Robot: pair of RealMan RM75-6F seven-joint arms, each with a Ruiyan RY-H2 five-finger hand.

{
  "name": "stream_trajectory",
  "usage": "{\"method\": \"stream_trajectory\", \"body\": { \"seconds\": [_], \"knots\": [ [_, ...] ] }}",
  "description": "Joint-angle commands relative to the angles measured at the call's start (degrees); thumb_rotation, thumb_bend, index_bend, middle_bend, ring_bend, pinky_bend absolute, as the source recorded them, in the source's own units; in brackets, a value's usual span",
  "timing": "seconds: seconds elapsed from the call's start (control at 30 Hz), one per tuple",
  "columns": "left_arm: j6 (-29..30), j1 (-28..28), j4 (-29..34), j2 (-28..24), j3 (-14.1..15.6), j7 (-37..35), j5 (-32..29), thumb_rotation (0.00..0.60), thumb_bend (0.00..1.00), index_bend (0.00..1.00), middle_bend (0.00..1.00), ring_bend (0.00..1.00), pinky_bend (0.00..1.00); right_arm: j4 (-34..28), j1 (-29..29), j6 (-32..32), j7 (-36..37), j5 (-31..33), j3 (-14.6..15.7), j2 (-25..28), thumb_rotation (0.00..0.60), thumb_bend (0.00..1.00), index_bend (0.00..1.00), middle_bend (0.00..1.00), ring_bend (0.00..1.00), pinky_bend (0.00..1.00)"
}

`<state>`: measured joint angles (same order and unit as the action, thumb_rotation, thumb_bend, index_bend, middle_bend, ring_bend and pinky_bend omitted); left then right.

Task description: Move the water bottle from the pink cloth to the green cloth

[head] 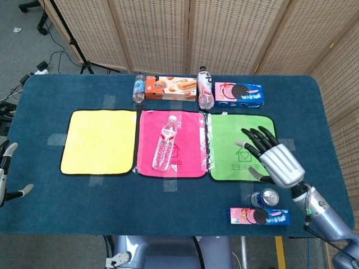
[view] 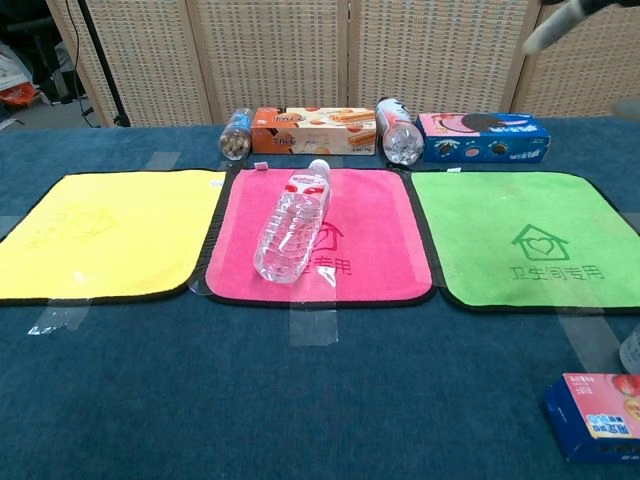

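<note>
A clear water bottle (head: 165, 143) (view: 293, 225) with a red label lies on its side on the pink cloth (head: 190, 147) (view: 371, 237), cap toward the far edge. To the right of it lies the green cloth (head: 230, 140) (view: 500, 215), bare. My right hand (head: 271, 157) hovers above the green cloth's right half, fingers spread, holding nothing; only two blurred fingertips of it (view: 556, 22) show in the chest view's top right. My left hand (head: 5, 178) sits open at the table's left edge, far from the bottle.
A yellow cloth (head: 100, 141) lies left of the pink one. Along the back stand two lying bottles (head: 139, 88) (head: 205, 87), a biscuit box (head: 171, 88) and an Oreo box (head: 239, 94). A soda can (head: 263, 198) and another Oreo pack (head: 259, 216) sit front right.
</note>
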<state>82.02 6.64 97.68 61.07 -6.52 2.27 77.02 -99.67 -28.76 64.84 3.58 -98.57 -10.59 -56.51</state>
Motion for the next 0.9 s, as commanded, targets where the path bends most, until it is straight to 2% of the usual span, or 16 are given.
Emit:
{"method": "stream_trajectory", "body": {
  "seconds": [0.03, 0.2, 0.4, 0.57, 0.77, 0.9],
  "knots": [
    [-0.4, 0.4, 0.2, 0.2, -0.4, 0.7, -0.8, 0.600, 0.00, 0.00, 0.00, 0.00, 0.00, -2.1, -9.4, -12.1, -9.6, 0.9, -2.9, -3.4, 0.600, 1.00, 0.25, 0.09, 0.00, 0.06],
    [-1.4, 1.0, 0.1, 0.6, -0.7, 1.6, -2.1, 0.600, 0.00, 0.00, 0.00, 0.00, 0.00, -1.4, -16.4, -21.4, -17.1, 8.5, -5.2, -9.4, 0.600, 1.00, 0.27, 0.12, 0.00, 0.12],
    [-3.7, 1.9, -0.2, 0.7, -1.1, 1.8, -4.2, 0.600, 0.00, 0.00, 0.00, 0.00, 0.00, 5.6, -25.1, -27.1, -26.0, 18.4, -7.7, -20.5, 0.600, 1.00, 0.31, 0.16, 0.07, 0.21],
    [-4.7, 2.2, -0.5, 0.6, -1.2, 1.8, -5.6, 0.600, 0.00, 0.00, 0.00, 0.00, 0.00, 12.3, -31.3, -28.1, -32.6, 25.0, -8.7, -29.0, 0.600, 1.00, 0.33, 0.19, 0.11, 0.26],
    [-4.8, 2.3, -0.6, 0.8, -1.4, 2.4, -6.9, 0.600, 0.00, 0.00, 0.00, 0.00, 0.00, 20.8, -37.3, -28.0, -41.5, 32.4, -7.4, -37.2, 0.600, 1.00, 0.35, 0.21, 0.12, 0.26],
    [-5.2, 2.4, -0.7, 0.9, -1.6, 2.6, -7.8, 0.600, 0.00, 0.00, 0.00, 0.00, 0.00, 25.1, -39.6, -27.4, -44.8, 36.9, -7.1, -41.2, 0.600, 1.00, 0.35, 0.20, 0.12, 0.26]
  ]
}}
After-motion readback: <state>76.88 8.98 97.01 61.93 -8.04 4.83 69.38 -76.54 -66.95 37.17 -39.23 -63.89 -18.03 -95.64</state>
